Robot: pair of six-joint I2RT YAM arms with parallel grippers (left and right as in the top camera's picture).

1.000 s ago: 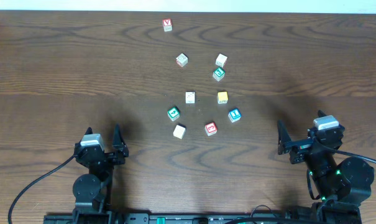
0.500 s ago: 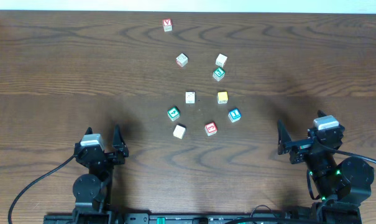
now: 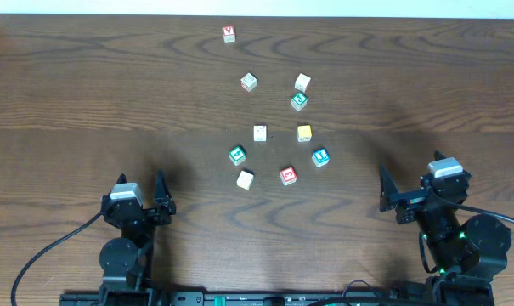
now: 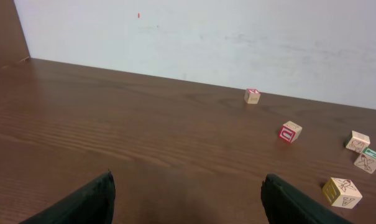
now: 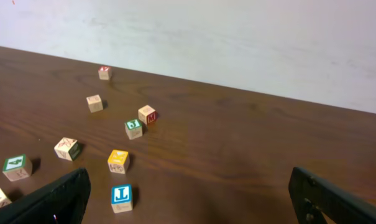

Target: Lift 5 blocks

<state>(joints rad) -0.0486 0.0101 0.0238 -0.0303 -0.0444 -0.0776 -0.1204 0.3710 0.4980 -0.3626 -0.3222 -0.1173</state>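
Note:
The blocks lie in a loose ring at the table's middle: green (image 3: 237, 155), plain cream (image 3: 245, 179), red with a "3" (image 3: 288, 175), blue (image 3: 321, 157) and yellow (image 3: 304, 133). The right wrist view shows the blue block (image 5: 121, 198), the yellow one (image 5: 118, 160) and the green one (image 5: 17, 166) ahead and to the left. My left gripper (image 3: 140, 183) (image 4: 188, 186) is open and empty near the front left edge. My right gripper (image 3: 409, 180) (image 5: 189, 186) is open and empty at the front right. Both are well short of the blocks.
Another cream cube (image 3: 260, 133) sits at the back of the ring. Further back lie a pale cube (image 3: 249, 82), a white one (image 3: 302, 82), a second green one (image 3: 299, 101) and the red "V" cube (image 3: 229, 34). A white wall (image 4: 237, 37) runs along the far edge.

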